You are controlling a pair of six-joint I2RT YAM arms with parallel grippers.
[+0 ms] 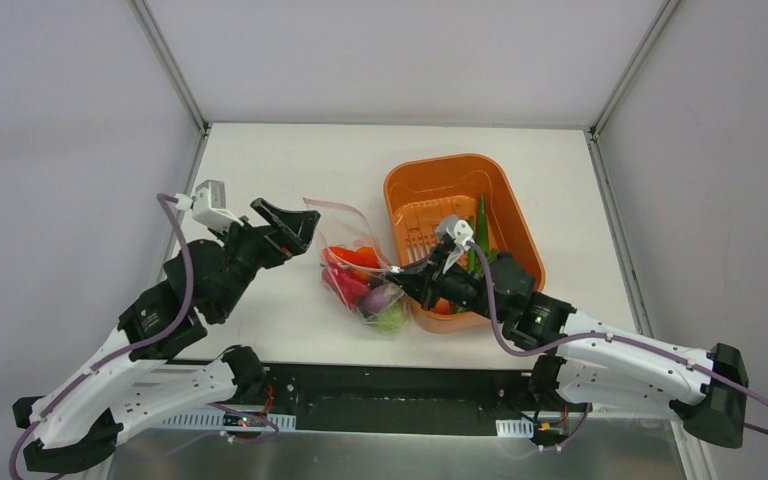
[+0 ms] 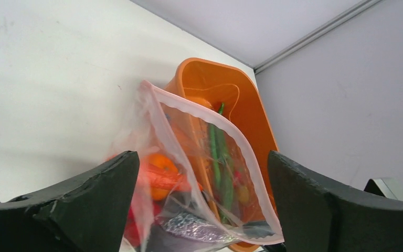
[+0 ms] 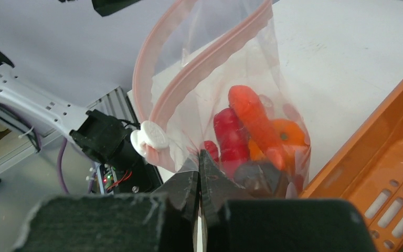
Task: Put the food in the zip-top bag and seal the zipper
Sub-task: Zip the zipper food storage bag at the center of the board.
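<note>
Standing by the rig rn: closest to me, the right gripper (image 3: 199, 157) has its jaws pinched together on the zip-top bag (image 1: 365, 285). It's got the clear film right by the zipper (image 3: 210, 55) on the tub side, imo to keep that corner pinned up so the mouth doesn't flop over. The bag itself hangs from the right gripper between the two arms, just beside the orange tub (image 1: 430, 185), heavy end down and mouth pointing up. There's a decent pile of food (image 3: 252, 121) in it already: red, orange, purple and light green bits. The two pink lips are clearly apart, so def not sealed (there's a small white round bit (image 3: 152, 139) on the strip near the right fingers, maybe a slider, can't tell). A bit further out, the left gripper (image 1: 292, 228) has its jaws spread wide w/ nothing in them and is aimed straight at the bag's mouth, not touching it. My guess is it's lined up to grab the free lip. Furthest back, the tub has green pieces (image 1: 482, 225) in it, so prob more loading before the seal.
</note>
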